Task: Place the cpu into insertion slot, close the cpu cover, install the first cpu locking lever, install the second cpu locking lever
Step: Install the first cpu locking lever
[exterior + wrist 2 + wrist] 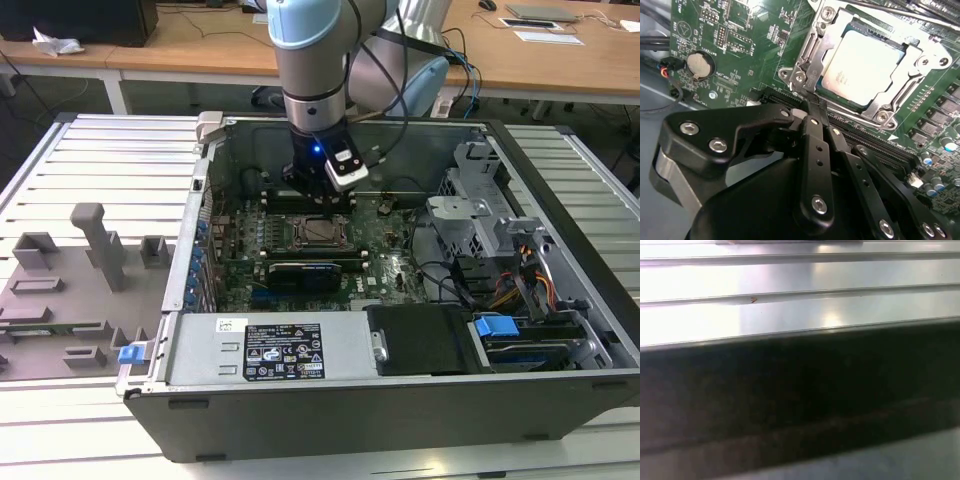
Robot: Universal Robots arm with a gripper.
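Pale silver-grey square cpu [860, 67] seated in socket; silvery frame cover [910, 75] down; black gripper [812, 107] pressed together at frame's edge, levers apparently pending.

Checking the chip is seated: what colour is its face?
Pale silver-grey cpu, clearest in the second wrist view.

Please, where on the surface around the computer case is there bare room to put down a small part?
The ribbed metal table is bare at the exterior view's left, between the open case and the wooden desks. Nearer the camera on that side, the grey fixture blocks fill it. Inside the case, around the motherboard, the space is crowded.
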